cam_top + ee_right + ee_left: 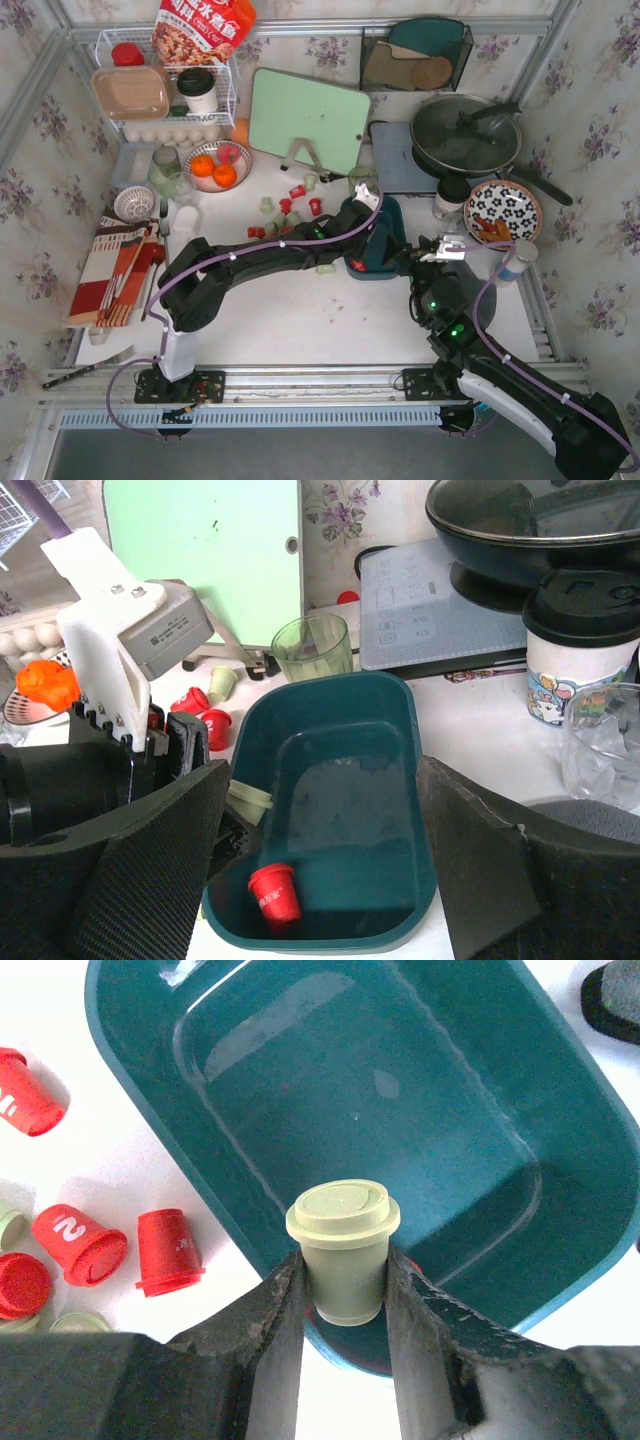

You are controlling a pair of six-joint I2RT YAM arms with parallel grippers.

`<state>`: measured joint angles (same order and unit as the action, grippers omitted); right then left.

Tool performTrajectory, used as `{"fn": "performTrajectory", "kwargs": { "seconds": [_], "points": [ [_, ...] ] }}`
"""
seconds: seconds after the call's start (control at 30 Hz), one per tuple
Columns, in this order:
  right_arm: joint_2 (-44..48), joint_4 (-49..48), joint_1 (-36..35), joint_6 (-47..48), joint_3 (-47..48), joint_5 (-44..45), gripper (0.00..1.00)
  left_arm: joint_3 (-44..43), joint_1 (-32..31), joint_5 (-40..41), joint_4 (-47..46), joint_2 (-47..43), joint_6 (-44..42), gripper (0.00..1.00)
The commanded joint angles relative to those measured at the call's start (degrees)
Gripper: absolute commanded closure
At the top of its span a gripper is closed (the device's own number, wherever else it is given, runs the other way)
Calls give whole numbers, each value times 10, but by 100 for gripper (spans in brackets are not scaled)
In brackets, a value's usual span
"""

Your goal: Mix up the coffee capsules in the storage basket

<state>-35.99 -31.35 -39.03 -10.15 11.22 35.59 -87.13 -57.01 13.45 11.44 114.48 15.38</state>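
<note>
The dark teal storage basket [391,214] sits right of the table's middle. My left gripper [343,1275] is shut on a pale green capsule [342,1250] and holds it over the basket's left side. The capsule also shows at the basket's left edge in the right wrist view [247,802]. One red capsule [274,893] lies inside the basket [330,685]. My right gripper [325,820] is open, held up at the basket's right side. Several red and green capsules [285,206] lie loose on the table to the left, and some show in the left wrist view [168,1250].
A green glass cup [312,647] stands just behind the basket, with a green cutting board [308,120] beyond it. An induction hob with a lidded pan [465,135], a patterned plate [502,210], a lidded cup [580,660] and a clear glass [605,740] are to the right. A fruit bowl [217,165] is at the left.
</note>
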Motion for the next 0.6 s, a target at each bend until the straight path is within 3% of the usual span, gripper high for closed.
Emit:
{"fn": "performTrajectory", "kwargs": {
  "seconds": [0.0, 0.07, 0.2, 0.43, 0.57],
  "points": [
    [-1, -15, -1, -4, 2, 5, 17, 7, -1, 9, -42, -11, 6, 59],
    [-1, -15, -1, -4, 2, 5, 17, 14, -1, 18, -48, -16, 6, 46],
    [1, -14, -1, -4, 2, 5, 17, 33, -1, 17, -71, -31, 3, 34],
    [-5, -15, -1, 1, 4, 0, 17, 78, -2, 47, -96, -90, -3, 34],
    [-27, -3, -1, 4, 19, -17, 17, 122, -2, 130, -76, -158, 6, 33]
  ]
}}
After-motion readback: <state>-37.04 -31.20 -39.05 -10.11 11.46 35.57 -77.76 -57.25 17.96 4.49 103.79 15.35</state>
